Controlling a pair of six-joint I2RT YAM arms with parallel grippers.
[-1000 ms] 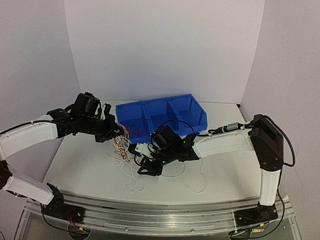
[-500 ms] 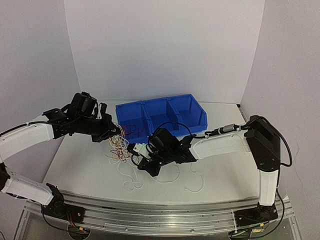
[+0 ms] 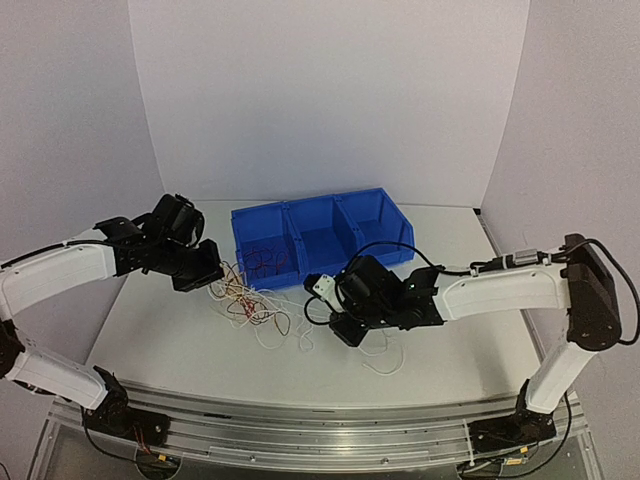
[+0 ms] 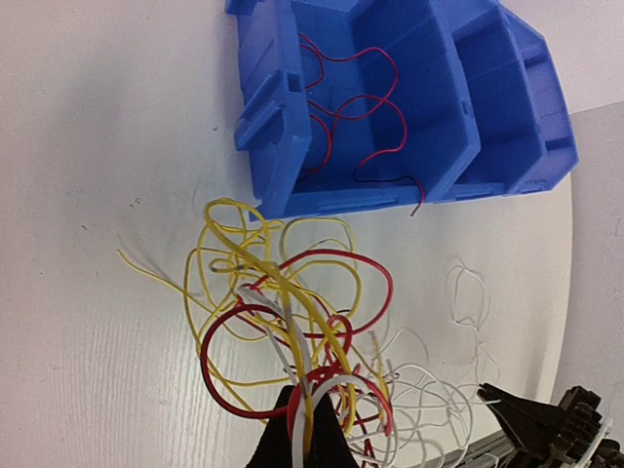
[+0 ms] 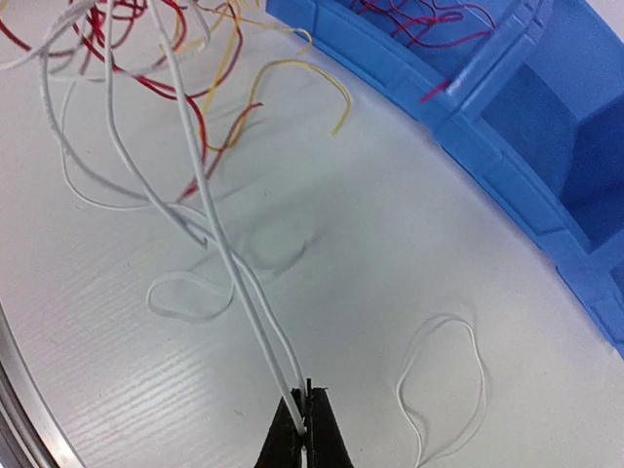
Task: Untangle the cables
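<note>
A white, wood-grained table (image 3: pixel 150 340) carries everything. Pale flat walls (image 3: pixel 330 90) close it in at the back and on both sides, and a ribbed aluminium rail (image 3: pixel 320 430) runs along its near edge.

The left gripper (image 3: pixel 205 268) is pinched tight on a bunch of thin, curly cables (image 3: pixel 250 295) in white, dark red and yellow-orange. Their loops fan out ahead of its tips and spread towards the right gripper (image 3: pixel 340 325). That one is clamped on two white strands (image 5: pixel 195 195), which run straight from its tips up into the same tangle.

A blue plastic three-compartment bin (image 3: pixel 390 245) lies just beyond both grippers. The yellow loops come close to its near wall, and its compartment nearest the left gripper holds several dark red wires (image 4: pixel 351 107). Loose white loops (image 5: pixel 439 370) lie flat on the table just beside the right gripper.

Behind both grippers, bare tabletop runs back to the rail. On the left gripper's outer side, more bare surface reaches the side wall. Ahead, the bin's wall is the nearest hard edge.
</note>
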